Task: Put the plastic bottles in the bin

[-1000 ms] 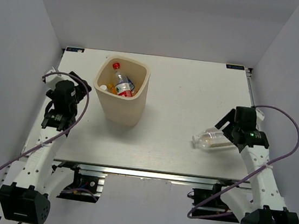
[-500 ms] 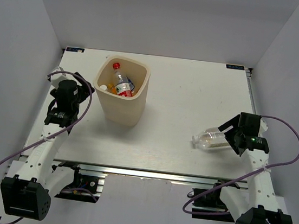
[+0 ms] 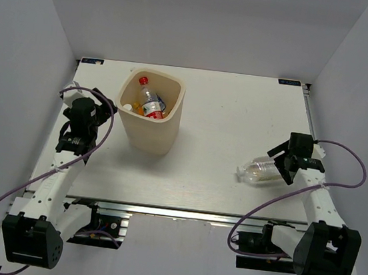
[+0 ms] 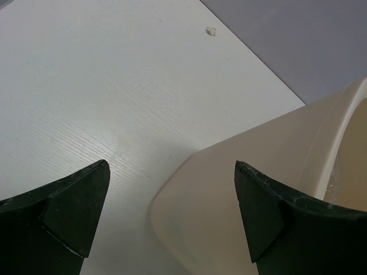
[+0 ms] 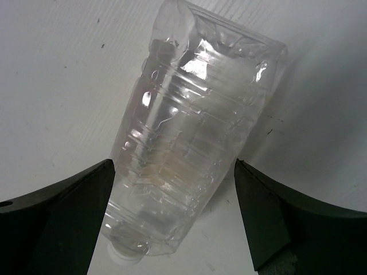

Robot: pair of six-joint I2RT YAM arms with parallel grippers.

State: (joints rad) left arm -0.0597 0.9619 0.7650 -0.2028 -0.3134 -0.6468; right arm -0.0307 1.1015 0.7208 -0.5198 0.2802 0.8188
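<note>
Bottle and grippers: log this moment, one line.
right gripper open around lying clear bottle | left gripper open beside bin | other bottles in bin

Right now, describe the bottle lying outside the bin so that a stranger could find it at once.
On the white table, look to the right side, far from the cream bin. There a clear bottle lies on its side between the right gripper's open fingers. It alone is outside the bin, with no label showing.
</note>
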